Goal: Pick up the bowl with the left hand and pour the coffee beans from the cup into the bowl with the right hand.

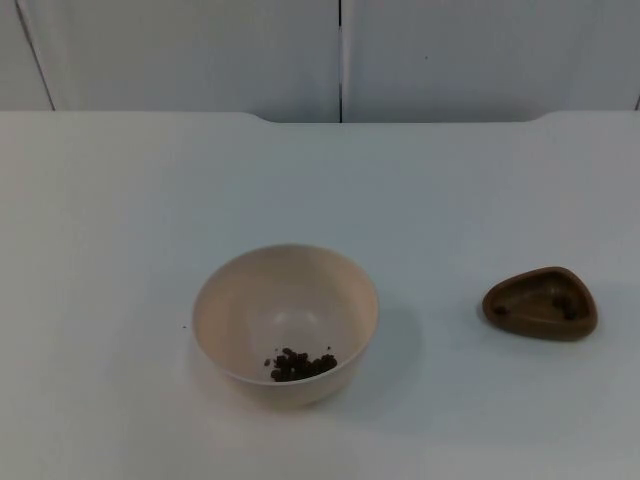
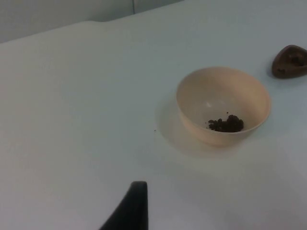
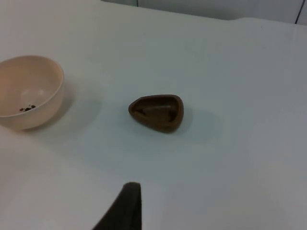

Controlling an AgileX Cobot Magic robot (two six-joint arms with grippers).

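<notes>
White table (image 1: 120,200), bearing all items; cream bowl (image 1: 285,322) upright, taken as landmark; brown teardrop-shaped cup (image 1: 541,303) well apart from the bowl, upright, toward the right arm's side; coffee beans (image 1: 300,365) heaped inside the bowl against its wall; grippers: both empty, open or closed cannot be told for either.

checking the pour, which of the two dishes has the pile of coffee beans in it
The round cream bowl: a dark pile of beans lies inside. The small brown cup holds only a few.
</notes>
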